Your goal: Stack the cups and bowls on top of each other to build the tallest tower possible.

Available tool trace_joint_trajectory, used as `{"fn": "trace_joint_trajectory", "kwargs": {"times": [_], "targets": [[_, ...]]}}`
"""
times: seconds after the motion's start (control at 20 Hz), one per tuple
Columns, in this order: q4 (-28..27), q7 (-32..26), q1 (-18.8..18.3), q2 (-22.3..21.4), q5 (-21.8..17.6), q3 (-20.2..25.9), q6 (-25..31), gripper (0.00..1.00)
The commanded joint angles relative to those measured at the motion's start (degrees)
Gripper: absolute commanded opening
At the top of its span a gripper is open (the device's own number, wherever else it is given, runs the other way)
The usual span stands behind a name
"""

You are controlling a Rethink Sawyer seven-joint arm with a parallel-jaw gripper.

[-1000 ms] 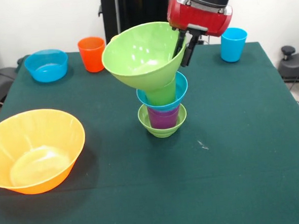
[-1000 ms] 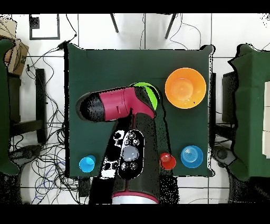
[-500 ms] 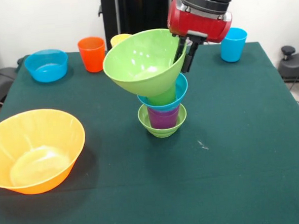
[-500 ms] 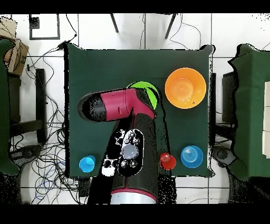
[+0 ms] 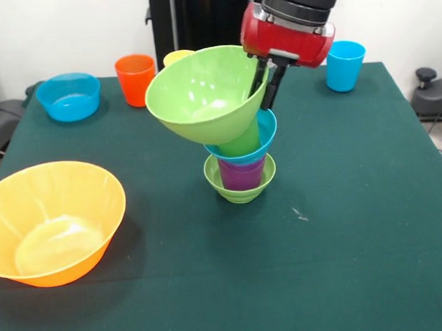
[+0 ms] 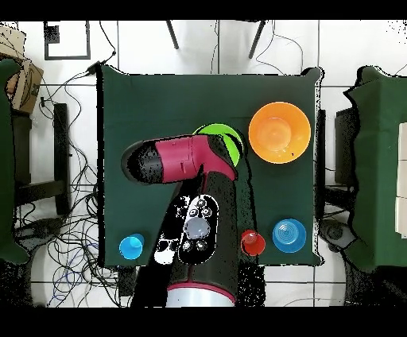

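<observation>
The tower stands mid-table: a small green bowl [image 5: 240,187], a purple cup [image 5: 242,172], a small blue bowl [image 5: 264,133] and a green cup [image 5: 243,142]. A medium green bowl [image 5: 200,95] leans tilted over the tower's top, its opening facing up and left. My gripper [image 5: 266,84] is shut on that bowl's right rim. From overhead the arm hides the tower, and only part of the green bowl [image 6: 228,140] shows.
A very large orange bowl [image 5: 52,221] sits front left. At the far side are a blue bowl [image 5: 69,96], an orange cup [image 5: 135,79], a yellow cup [image 5: 177,58] half hidden behind the held bowl, and a light blue cup [image 5: 345,65].
The gripper and the medium green bowl have shifted a little to the left in the front view, and the bowl has come slightly lower over the tower.
</observation>
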Motion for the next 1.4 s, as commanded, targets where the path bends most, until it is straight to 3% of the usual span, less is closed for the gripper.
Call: {"fn": "trace_joint_trajectory", "kwargs": {"times": [0.05,0.4,1.05,1.4], "targets": [[3.80,9.14,1.62,-1.62,1.78,0.23,1.19,0.00],[5.22,7.75,2.73,-4.84,2.94,-1.13,5.50,0.00],[8.10,9.51,4.28,-3.61,6.06,-1.55,3.23,0.00],[8.89,8.02,3.12,-2.50,7.00,-0.65,1.76,0.00]]}}
